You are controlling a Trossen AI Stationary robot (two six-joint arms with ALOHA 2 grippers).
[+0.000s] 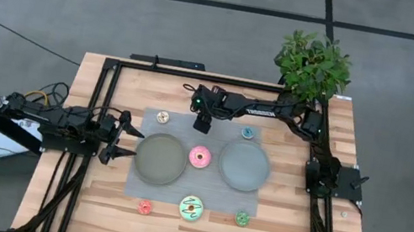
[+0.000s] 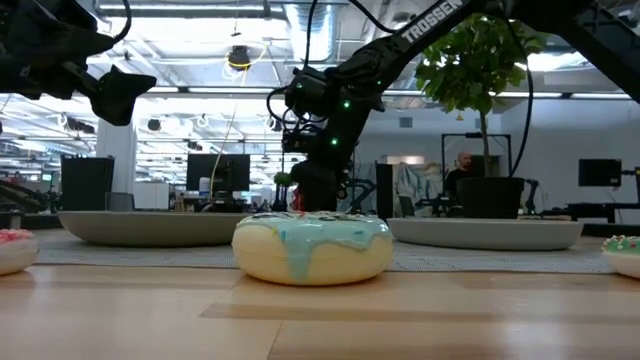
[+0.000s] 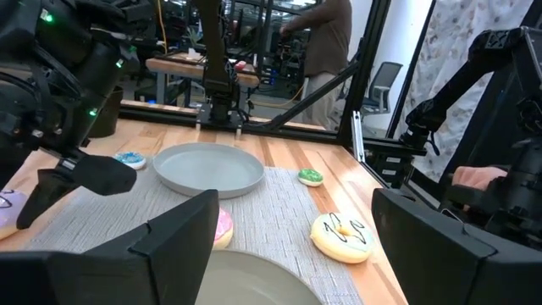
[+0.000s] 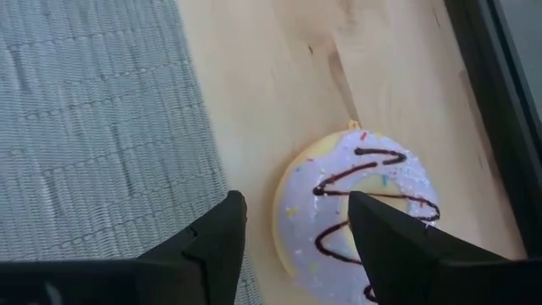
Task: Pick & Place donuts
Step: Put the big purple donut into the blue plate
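Nearest the table's front edge, the mint-green donut (image 1: 191,208) is lying between the small red donut (image 1: 145,207) and the small green donut (image 1: 242,218). Farther in, the pink donut (image 1: 200,157) is sitting on the grey mat (image 1: 197,181) between two grey plates (image 1: 160,159). At the left side, the left gripper (image 1: 123,139) is hovering with its fingers spread wide, holding nothing. Farthest back, the right gripper (image 4: 292,224) is hanging partly open over the white-lilac donut (image 4: 360,216), one finger above its icing, not gripping it. The tan donut (image 1: 162,117) and blue donut (image 1: 248,133) are lying alongside.
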